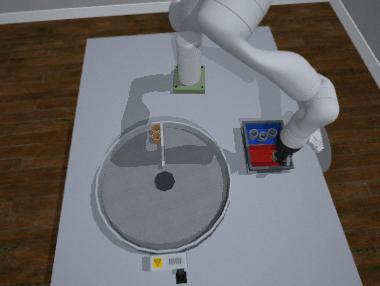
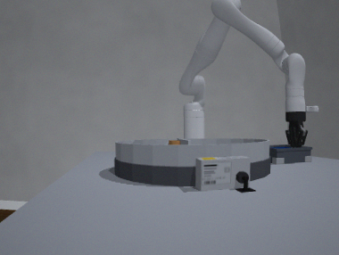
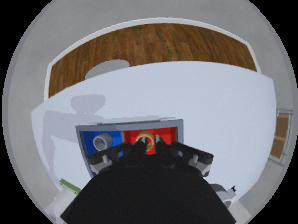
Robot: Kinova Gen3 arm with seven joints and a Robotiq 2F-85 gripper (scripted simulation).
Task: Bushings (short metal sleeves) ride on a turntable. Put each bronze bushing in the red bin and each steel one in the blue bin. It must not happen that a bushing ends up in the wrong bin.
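My gripper [image 1: 281,158] [image 2: 296,145] [image 3: 150,139] points down over the red bin [image 1: 260,156] [image 3: 131,134]. Its fingers are a little apart, and I see nothing clamped between them. A bronze bushing [image 1: 274,156] [image 3: 146,134] shows just beneath the fingertips, partly hidden by them; its exact height is hard to tell. The blue bin [image 1: 260,127] holds three steel bushings [image 1: 254,134] [image 1: 263,136] [image 1: 272,133]; one also shows in the wrist view [image 3: 103,142]. On the turntable [image 1: 150,215] [image 2: 152,155], two bronze bushings [image 1: 156,128] [image 1: 156,137] touch each other at the far side beside the divider.
The thin divider [image 1: 162,150] runs from the turntable's far rim toward its dark hub [image 1: 164,181]. A grey-walled tray [image 1: 245,152] [image 2: 290,155] frames both bins. A labelled box [image 1: 169,262] [image 2: 216,174] and a small black device [image 1: 181,276] [image 2: 243,180] stand before the turntable.
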